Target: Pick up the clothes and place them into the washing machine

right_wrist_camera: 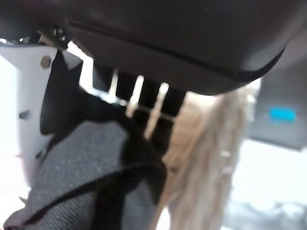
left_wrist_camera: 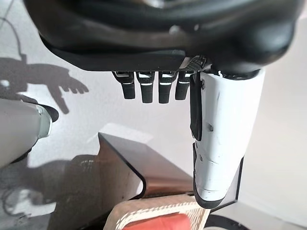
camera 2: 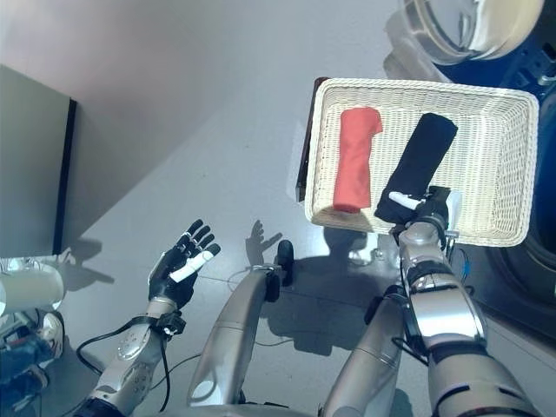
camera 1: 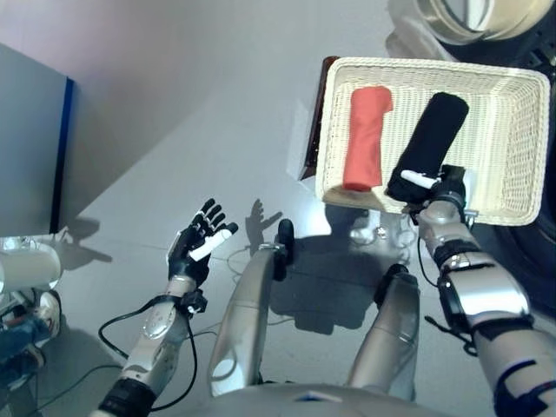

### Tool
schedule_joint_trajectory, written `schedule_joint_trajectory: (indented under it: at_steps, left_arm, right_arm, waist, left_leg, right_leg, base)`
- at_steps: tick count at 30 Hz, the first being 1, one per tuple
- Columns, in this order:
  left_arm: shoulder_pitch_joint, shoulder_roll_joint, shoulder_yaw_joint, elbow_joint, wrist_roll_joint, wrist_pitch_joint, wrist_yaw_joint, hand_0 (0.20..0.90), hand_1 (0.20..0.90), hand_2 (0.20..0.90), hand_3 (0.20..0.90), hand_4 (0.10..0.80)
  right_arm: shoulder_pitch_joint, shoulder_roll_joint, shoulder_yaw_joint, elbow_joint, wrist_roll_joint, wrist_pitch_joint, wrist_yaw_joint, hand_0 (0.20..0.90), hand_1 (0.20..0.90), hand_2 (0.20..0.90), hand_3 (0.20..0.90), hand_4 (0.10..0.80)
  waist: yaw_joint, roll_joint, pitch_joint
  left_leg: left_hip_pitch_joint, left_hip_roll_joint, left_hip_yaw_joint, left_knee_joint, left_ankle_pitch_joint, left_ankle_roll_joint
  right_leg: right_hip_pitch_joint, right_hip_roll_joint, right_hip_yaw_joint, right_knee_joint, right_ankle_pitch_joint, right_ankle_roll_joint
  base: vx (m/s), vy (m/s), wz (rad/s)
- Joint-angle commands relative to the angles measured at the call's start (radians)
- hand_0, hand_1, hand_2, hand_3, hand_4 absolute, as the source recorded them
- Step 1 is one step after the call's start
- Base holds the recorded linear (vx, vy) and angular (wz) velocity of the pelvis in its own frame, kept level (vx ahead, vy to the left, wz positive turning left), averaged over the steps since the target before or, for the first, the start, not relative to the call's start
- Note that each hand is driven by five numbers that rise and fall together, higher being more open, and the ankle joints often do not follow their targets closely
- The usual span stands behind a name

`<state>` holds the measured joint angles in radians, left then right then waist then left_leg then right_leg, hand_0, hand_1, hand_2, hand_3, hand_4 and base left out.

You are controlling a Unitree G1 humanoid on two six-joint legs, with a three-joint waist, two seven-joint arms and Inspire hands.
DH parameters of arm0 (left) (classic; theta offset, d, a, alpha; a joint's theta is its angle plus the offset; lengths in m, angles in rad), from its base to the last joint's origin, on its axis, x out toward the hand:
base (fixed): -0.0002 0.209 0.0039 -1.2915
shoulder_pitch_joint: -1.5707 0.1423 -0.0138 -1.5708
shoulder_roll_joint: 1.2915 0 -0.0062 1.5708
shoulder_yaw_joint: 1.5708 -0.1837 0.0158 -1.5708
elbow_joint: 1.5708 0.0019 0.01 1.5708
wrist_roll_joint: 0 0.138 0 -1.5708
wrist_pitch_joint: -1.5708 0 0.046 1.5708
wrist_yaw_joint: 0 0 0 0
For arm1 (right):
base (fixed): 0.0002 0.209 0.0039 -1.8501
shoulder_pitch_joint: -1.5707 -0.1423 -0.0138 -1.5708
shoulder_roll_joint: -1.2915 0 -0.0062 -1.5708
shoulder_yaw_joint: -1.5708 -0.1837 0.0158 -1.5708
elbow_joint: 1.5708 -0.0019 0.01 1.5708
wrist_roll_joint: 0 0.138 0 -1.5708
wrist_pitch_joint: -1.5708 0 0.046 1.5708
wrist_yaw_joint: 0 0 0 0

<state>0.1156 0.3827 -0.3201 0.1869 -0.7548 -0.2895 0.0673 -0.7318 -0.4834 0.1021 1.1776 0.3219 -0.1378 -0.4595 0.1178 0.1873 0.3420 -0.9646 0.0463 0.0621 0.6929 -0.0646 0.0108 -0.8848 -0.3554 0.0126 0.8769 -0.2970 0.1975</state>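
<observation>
Right up close in the right wrist view, dark cloth bunches between thumb and fingers, so the right hand (camera 1: 443, 193) looks clamped on the near end of the black rolled garment (camera 1: 428, 146) in the wicker basket (camera 1: 517, 148), next to the red rolled garment (camera 1: 365, 137). Left hand (camera 1: 198, 241) hangs spread over the floor, holding nothing. Worry: it's only got the tip, so lifting could unroll it, snag the rim, or drag the basket before reaching the washing machine door (camera 1: 465, 17).

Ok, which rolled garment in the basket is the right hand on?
The black roll, on the basket's right side; the right hand is at its near end. The red roll lies untouched beside it.
</observation>
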Motion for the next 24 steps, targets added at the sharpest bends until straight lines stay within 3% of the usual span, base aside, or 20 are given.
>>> schedule_joint_trajectory:
  at_steps: [1,5,15,24]
  left_arm:
    - [0.000,-0.001,0.086,-0.039,0.001,-0.100,0.005,0.900,0.900,0.900,0.900,0.800]
    - [-0.001,0.004,0.070,-0.025,-0.012,-0.109,-0.007,0.900,0.900,0.900,0.900,0.800]
    - [-0.014,-0.017,0.057,0.030,-0.002,-0.113,-0.033,0.900,0.900,0.900,0.900,0.800]
    - [-0.017,-0.021,0.013,0.028,-0.033,-0.074,-0.052,0.900,0.900,0.900,0.900,0.800]
  right_arm:
    - [0.045,-0.046,-0.115,-0.112,0.128,-0.190,-0.065,0.200,0.200,0.200,0.200,0.300]
    - [0.054,-0.033,-0.207,-0.123,0.237,-0.257,-0.067,0.200,0.200,0.200,0.200,0.300]
    - [0.101,-0.016,-0.264,-0.175,0.325,-0.323,-0.058,0.200,0.200,0.200,0.200,0.300]
    - [0.016,-0.018,-0.473,0.005,0.818,-0.413,0.051,0.200,0.200,0.200,0.200,0.300]
  waist:
    - [-0.028,-0.034,-0.009]
    - [-0.033,-0.033,-0.003]
    - [-0.051,-0.049,-0.027]
    - [-0.035,-0.040,-0.063]
  left_leg:
    - [0.089,0.060,-0.025,-0.004,-0.068,-0.090]
    - [0.137,0.062,-0.021,-0.099,-0.028,-0.098]
    - [0.306,0.056,-0.027,-0.359,0.077,-0.112]
    - [0.358,0.056,-0.038,-0.442,0.111,-0.134]
  right_leg:
    - [0.005,0.017,0.020,-0.142,0.181,-0.046]
    - [0.056,0.026,-0.001,-0.226,0.208,-0.035]
    - [0.205,0.038,-0.044,-0.448,0.292,-0.014]
    - [0.273,0.026,-0.069,-0.520,0.314,-0.001]
  base:
    - [0.028,-0.029,-0.15]
    - [0.021,-0.037,-0.15]
    - [0.056,-0.029,-0.07]
    - [0.036,-0.019,0.04]
